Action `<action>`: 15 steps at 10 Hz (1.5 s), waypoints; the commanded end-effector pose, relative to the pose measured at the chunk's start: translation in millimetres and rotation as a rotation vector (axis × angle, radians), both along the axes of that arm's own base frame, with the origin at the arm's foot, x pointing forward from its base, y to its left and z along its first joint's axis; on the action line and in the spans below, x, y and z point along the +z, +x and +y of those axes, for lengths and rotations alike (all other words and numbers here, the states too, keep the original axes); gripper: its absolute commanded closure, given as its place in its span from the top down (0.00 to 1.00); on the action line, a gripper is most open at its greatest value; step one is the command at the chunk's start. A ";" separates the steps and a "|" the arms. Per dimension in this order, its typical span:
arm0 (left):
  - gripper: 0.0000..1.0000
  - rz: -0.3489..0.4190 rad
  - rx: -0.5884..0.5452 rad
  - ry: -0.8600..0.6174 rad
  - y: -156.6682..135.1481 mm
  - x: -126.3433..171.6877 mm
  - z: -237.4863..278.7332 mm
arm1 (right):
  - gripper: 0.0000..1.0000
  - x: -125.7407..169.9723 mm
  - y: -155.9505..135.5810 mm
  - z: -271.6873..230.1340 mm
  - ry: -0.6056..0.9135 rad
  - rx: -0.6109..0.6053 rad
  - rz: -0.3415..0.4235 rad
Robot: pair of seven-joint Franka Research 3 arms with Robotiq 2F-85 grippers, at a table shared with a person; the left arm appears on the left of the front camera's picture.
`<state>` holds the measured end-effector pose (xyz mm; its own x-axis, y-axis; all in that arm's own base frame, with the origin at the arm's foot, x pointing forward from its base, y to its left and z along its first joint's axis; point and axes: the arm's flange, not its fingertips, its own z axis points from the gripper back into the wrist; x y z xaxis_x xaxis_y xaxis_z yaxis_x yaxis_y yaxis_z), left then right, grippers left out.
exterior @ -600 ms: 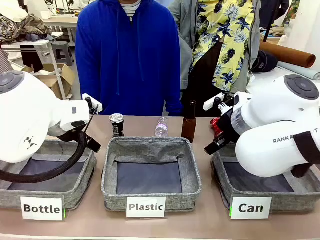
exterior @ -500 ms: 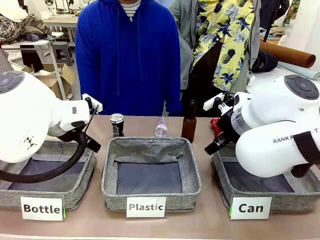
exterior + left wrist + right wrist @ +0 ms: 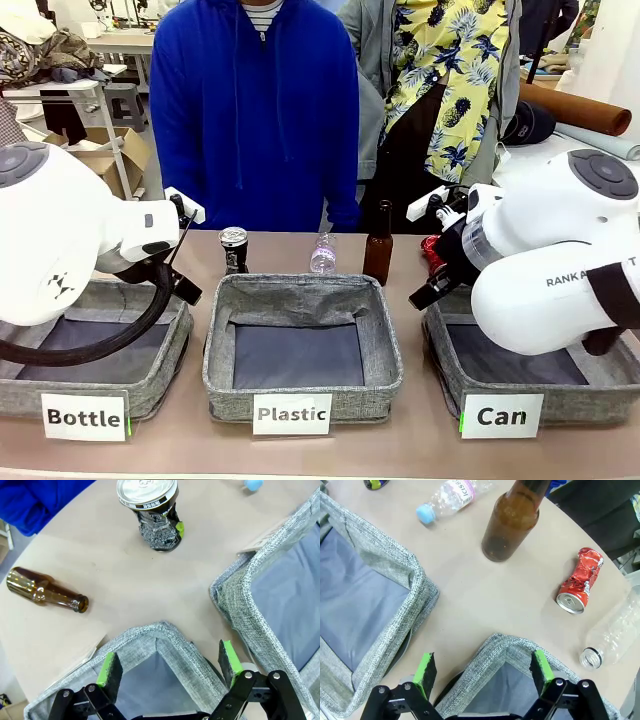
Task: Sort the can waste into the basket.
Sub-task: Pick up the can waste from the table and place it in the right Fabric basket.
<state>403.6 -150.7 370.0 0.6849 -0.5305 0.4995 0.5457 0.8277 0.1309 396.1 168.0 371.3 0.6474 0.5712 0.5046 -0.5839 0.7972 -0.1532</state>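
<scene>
Left tool (image 3: pixel 170 664): pads spread, empty, over the Bottle basket (image 3: pixel 150 636) corner.
Right tool (image 3: pixel 483 669): pads spread, empty, over the Can basket (image 3: pixel 495 647) far corner.
Black can (image 3: pixel 152 512): upright near the desk (image 3: pixel 125 595) far edge, left of middle.
Red can (image 3: pixel 580 582): crushed, lying just beyond the Can basket, far right of desk.

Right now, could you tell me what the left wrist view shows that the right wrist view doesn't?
Left wrist view: a brown bottle lying on its side and a corner of the Bottle basket below the open left gripper. Right wrist view: the crushed red can, an upright brown bottle, an uncapped clear bottle and a corner of the Can basket below the open right gripper. Both: the Plastic basket, the blue-capped clear bottle, and the black can, just a sliver at the right wrist view's top edge.
</scene>
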 end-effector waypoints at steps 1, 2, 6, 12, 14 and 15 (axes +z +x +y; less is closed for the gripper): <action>1.00 0.000 0.000 0.000 0.0 0.0 0.0 | 1.00 0.0 0.0 0.0 0.000 0.000 0.000; 1.00 0.000 0.000 0.000 0.0 0.0 0.0 | 1.00 0.0 0.0 0.0 0.000 0.000 0.000; 1.00 0.000 0.000 0.000 0.0 0.0 0.0 | 1.00 0.0 0.0 0.0 0.000 0.000 0.000; 1.00 0.350 -0.288 -0.545 -93.0 182.6 54.4 | 1.00 160.4 -78.1 -130.6 0.657 -0.192 0.427; 1.00 0.345 -0.226 -0.785 -92.7 165.7 149.9 | 1.00 128.3 -93.3 -218.1 1.001 -0.283 0.466; 1.00 0.355 -0.127 -0.928 -93.4 142.2 178.5 | 1.00 109.0 -100.5 -252.6 1.125 -0.328 0.461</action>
